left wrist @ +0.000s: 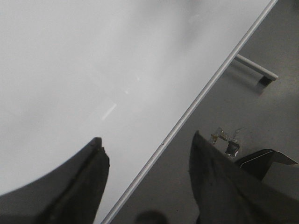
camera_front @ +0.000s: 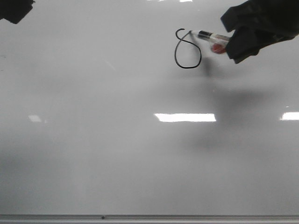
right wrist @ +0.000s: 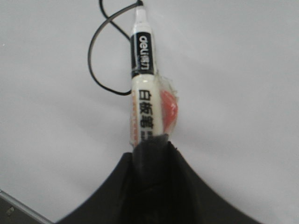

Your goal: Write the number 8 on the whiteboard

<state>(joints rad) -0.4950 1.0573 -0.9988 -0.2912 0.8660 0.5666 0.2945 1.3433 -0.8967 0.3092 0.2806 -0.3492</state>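
Observation:
The whiteboard fills the front view. High on its right part is a thin black number 8, with a round lower loop and a small upper loop left unclosed. My right gripper is shut on a white marker with a black band and a red patch. The marker's tip touches the top of the figure. In the right wrist view the marker sticks out from the right gripper over the drawn loop. My left gripper shows at the top left corner. It stands open and empty over the board's edge.
A thin grey metal edge runs along the board's bottom. Bright rectangular light reflections lie across the middle. Beyond the board's edge in the left wrist view is grey floor with a white bar and small debris.

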